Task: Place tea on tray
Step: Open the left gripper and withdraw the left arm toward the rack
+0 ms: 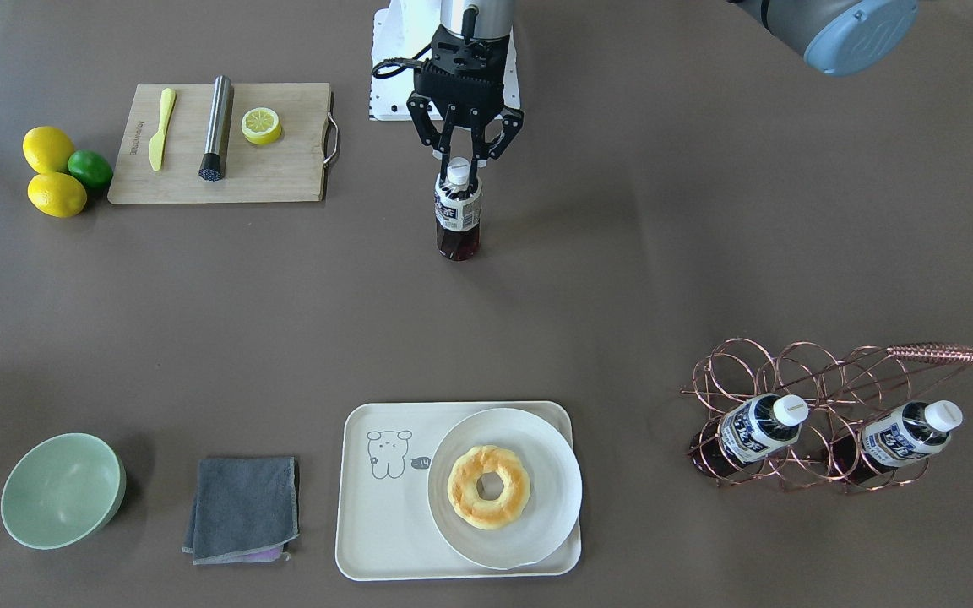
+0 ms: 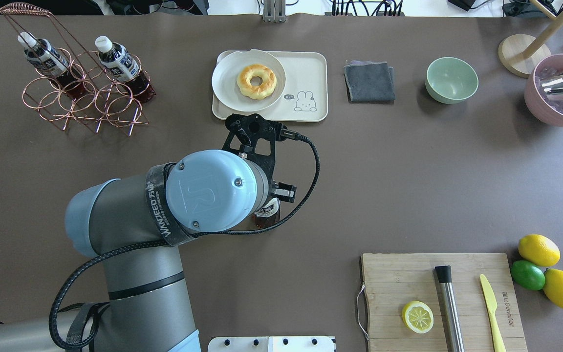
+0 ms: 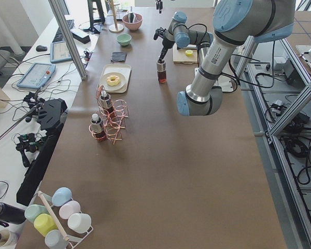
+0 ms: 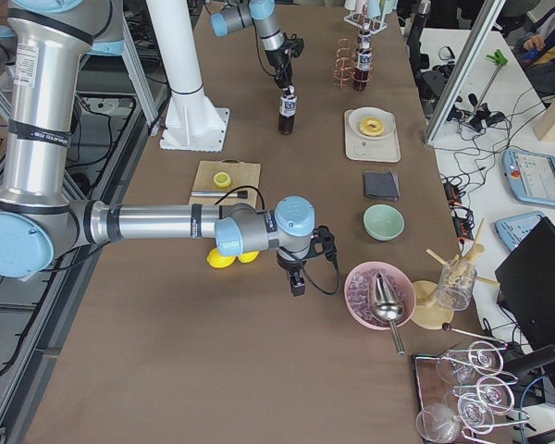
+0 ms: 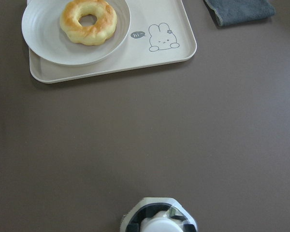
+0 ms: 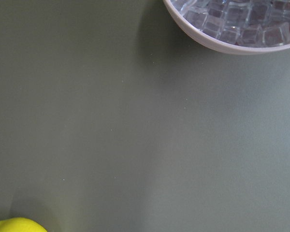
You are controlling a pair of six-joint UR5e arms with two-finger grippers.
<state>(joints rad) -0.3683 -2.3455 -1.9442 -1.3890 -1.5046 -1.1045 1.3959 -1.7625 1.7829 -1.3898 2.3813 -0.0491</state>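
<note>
Three bottles counted. The tea [image 1: 457, 215] stands upright mid-table: dark brown, white cap, navy-and-white label. The left gripper [image 1: 459, 162] pinches its cap. Two other bottles [image 1: 761, 426] stand in the copper wire rack [image 1: 790, 363]. In the front-facing view one tray [image 1: 385, 523] sits at 6 o'clock, with bare table between. A plate [image 1: 537, 540] with a doughnut [image 1: 488, 487] fills its 3 o'clock half. Whether the right gripper [image 4: 298, 282] is spread cannot be told.

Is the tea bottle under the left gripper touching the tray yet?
Apart. The front-facing view shows a wide stretch of bare tabletop between the tea and the tray.
</note>
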